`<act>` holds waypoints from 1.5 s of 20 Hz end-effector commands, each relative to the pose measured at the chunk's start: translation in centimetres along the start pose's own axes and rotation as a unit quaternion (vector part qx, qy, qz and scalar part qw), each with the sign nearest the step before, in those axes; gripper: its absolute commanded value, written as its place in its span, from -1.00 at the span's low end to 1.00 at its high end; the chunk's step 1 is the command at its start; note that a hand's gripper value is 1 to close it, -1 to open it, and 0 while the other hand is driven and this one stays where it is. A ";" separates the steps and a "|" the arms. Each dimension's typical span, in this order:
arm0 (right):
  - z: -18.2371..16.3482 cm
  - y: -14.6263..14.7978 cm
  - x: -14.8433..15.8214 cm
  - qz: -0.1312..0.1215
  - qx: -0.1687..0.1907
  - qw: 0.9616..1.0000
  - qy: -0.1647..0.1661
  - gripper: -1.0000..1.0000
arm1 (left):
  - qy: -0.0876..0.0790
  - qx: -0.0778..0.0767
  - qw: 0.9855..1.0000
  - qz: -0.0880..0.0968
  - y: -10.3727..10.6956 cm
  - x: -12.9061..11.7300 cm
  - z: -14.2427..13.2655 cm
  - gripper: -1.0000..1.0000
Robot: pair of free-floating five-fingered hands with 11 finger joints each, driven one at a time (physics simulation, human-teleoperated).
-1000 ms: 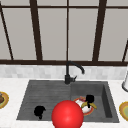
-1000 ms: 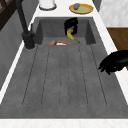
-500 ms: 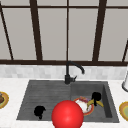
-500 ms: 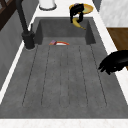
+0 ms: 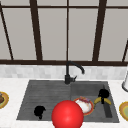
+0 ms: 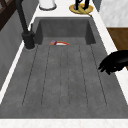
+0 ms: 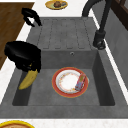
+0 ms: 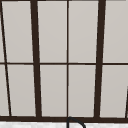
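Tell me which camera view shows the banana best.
The right side view: the banana hangs in plain sight under the curled right hand, beside the plate in the sink basin. The front view shows its two ends below the hand. The left side view shows it far off, at the far end.

You face home kitchen, simulated. Dark grey sink (image 5: 50,95) with ribbed draining board sits in white counter (image 5: 12,117). Black curved tap (image 5: 71,72) rises behind basin. Pale tiled strip (image 5: 30,71) runs under dark-framed window (image 5: 67,32). Red-rimmed plate (image 7: 70,82) lies in basin, yellow plates (image 7: 56,4) with food stand on counter. Wooden floor (image 7: 10,22) lies beside counter.
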 end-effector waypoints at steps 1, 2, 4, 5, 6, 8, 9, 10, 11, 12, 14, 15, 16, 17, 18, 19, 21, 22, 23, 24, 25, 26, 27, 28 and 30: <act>2.0 -2.5 -2.1 -0.016 0.000 1.000 0.006 1.00 | 0.000 0.000 1.000 0.000 0.0 0.0 0.0 0.00; 2.5 -3.1 -2.7 -0.016 0.000 1.000 0.006 1.00 | 0.000 0.000 1.000 0.000 0.0 0.0 0.0 0.00; 3.5 -4.3 -3.8 -0.017 0.000 1.000 0.006 1.00 | 0.000 0.000 1.000 0.000 0.0 0.0 0.0 0.00; 4.0 -4.9 -4.4 -0.018 0.000 1.000 0.006 1.00 | 0.000 0.000 1.000 0.000 0.0 0.0 0.0 0.00; 4.4 -5.5 -5.0 -0.017 0.000 1.000 0.006 1.00 | 0.000 0.000 1.000 0.000 0.0 0.0 0.0 0.00; 5.2 -6.4 -6.3 -0.013 0.000 1.000 0.007 1.00 | 0.000 0.000 1.000 0.000 0.0 0.0 0.0 0.00; 5.5 -6.7 -7.0 -0.012 0.000 1.000 0.008 1.00 | 0.000 0.000 1.000 0.000 0.0 0.0 0.0 0.00; 5.8 -6.9 -7.7 -0.011 -0.001 1.000 0.009 1.00 | 0.000 0.000 1.000 0.000 0.0 0.0 0.0 0.00; 6.1 -7.3 -8.4 -0.012 -0.001 1.000 0.010 1.00 | 0.000 0.000 1.000 0.000 0.0 0.0 0.0 0.00; 6.3 -7.5 -9.0 -0.012 -0.001 1.000 0.013 1.00 | 0.000 0.000 1.000 0.000 0.0 0.0 0.0 0.00; 6.6 -7.8 -10.4 -0.011 -0.002 1.000 0.014 1.00 | 0.000 0.000 1.000 0.000 0.0 0.0 0.0 0.00; 6.8 -7.9 -11.1 -0.011 -0.003 1.000 0.013 1.00 | 0.000 0.000 1.000 0.000 0.0 0.0 0.0 0.00; 7.0 -7.8 -11.8 -0.012 -0.004 1.000 0.012 1.00 | 0.000 0.000 1.000 0.000 0.0 0.0 0.0 0.00; 7.3 -7.8 -12.5 -0.013 -0.005 1.000 0.011 1.00 | 0.000 0.000 1.000 0.000 0.0 0.0 0.0 0.00; 7.5 -7.7 -13.0 -0.013 -0.005 1.000 0.013 1.00 | 0.000 0.000 1.000 0.000 0.0 0.0 0.0 0.00; 7.6 -7.4 -13.4 -0.012 -0.009 1.000 0.019 1.00 | 0.000 0.000 1.000 0.000 0.0 0.0 0.0 0.00; 7.7 -6.4 -13.4 -0.015 -0.014 0.999 0.047 1.00 | 0.000 0.000 1.000 0.000 0.0 0.0 0.0 0.00; 7.9 -5.9 -13.5 -0.018 -0.013 0.998 0.061 1.00 | 0.000 0.000 1.000 0.000 0.0 0.0 0.0 0.00; 8.0 -5.3 -13.3 -0.016 -0.016 0.997 0.076 1.00 | 0.000 0.000 1.000 0.000 0.0 0.0 0.0 0.00; 8.1 -4.9 -13.6 -0.015 -0.019 0.996 0.089 1.00 | 0.000 0.000 1.000 0.000 0.0 0.0 0.0 0.00; 8.0 -4.5 -13.7 -0.016 -0.021 0.994 0.108 1.00 | 0.000 0.000 1.000 0.000 0.0 0.0 0.0 0.00; 7.9 -4.1 -13.8 -0.017 -0.022 0.992 0.124 1.00 | 0.000 0.000 1.000 0.000 0.0 0.0 0.0 0.00; 7.9 -3.7 -13.8 -0.017 -0.022 0.990 0.139 1.00 | 0.000 0.000 1.000 0.000 0.0 0.0 0.0 0.00; 8.1 -3.2 -14.0 -0.016 -0.022 0.988 0.149 1.00 | 0.000 0.000 1.000 0.000 0.0 0.0 0.0 0.00; 9.2 -2.6 -15.4 -0.017 -0.017 0.990 0.142 1.00 | 0.000 0.000 1.000 0.000 0.0 0.0 0.0 0.00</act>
